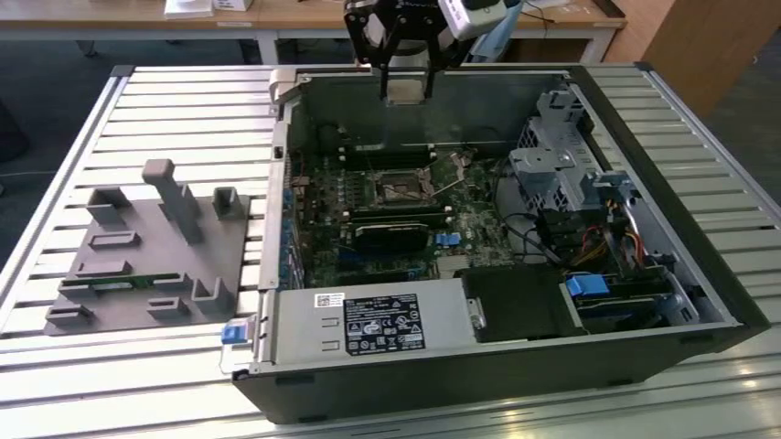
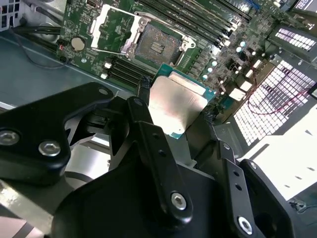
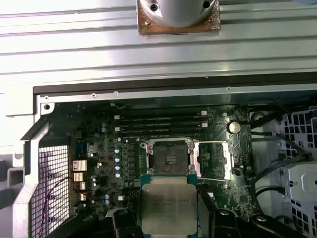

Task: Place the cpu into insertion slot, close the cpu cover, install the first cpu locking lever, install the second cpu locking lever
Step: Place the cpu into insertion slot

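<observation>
While gripper [image 1: 408,95] clamps cpu [image 3: 168,206], cpu cover [image 3: 196,159] open.

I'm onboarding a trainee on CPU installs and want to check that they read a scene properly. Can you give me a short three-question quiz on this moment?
1. True or false: the small square black-framed insertion slot already has a chip seated in it.
2. Multiple choice: the black gripper is closed on A) a long memory stick, B) the flat square silver-topped cpu, C) a blue cable.
3. Fill in: the thin silver metal cpu cover beside the slot is swung ___ (open/closed).

Key: 1 false; 2 B; 3 open.
</observation>
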`<state>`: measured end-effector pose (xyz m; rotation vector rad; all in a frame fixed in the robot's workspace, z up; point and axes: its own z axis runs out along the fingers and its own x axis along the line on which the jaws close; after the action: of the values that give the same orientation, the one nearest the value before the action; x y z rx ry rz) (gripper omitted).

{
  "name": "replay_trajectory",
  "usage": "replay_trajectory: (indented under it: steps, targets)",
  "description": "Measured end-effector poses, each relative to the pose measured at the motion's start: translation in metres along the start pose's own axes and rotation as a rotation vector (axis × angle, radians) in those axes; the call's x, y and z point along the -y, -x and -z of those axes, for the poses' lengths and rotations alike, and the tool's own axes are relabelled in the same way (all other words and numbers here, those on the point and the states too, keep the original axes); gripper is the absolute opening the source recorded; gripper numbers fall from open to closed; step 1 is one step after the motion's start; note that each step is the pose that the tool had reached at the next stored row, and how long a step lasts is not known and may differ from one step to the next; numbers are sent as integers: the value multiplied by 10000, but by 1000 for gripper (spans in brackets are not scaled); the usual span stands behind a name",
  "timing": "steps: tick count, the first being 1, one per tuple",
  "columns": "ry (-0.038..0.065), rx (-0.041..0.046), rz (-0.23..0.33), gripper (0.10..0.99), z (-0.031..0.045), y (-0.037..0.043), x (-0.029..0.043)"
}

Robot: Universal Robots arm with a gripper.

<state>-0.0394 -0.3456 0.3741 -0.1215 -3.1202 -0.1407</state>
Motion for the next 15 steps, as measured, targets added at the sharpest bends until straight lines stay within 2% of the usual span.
replay_trajectory:
  steps: [15]
  targets:
    - [13, 59, -662, 541, 0, 0, 0]
